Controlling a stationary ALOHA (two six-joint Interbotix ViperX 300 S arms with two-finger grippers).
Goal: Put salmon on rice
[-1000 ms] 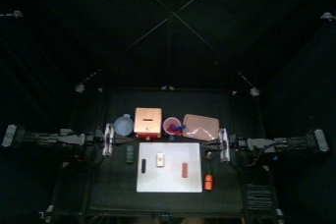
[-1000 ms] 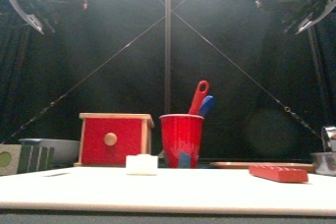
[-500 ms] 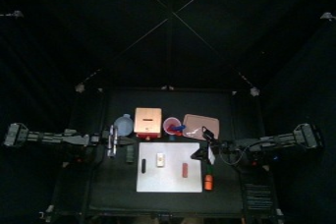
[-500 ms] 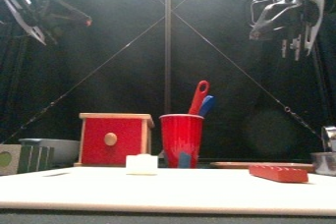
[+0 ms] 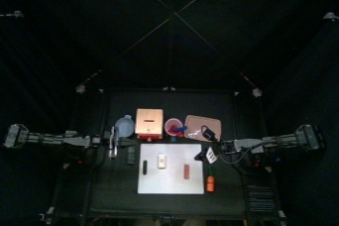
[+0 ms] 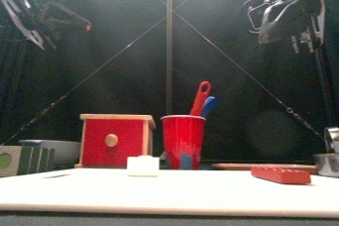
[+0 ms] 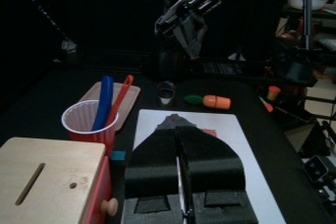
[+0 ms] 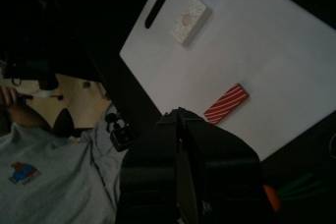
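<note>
Right wrist view: salmon [image 8: 226, 103] looks light, stiff, flat; pinch across short sides. Right gripper [image 8: 184, 130] jaws together, empty, above board [image 8: 262, 51].

Rice [image 6: 143, 166] left of salmon [image 6: 281, 175], well apart.

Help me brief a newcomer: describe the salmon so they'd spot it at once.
Look at the white board mid-table. The salmon lies flat on it, apart from the whitish rice block: the only orange-red, pale-striped piece there.
</note>
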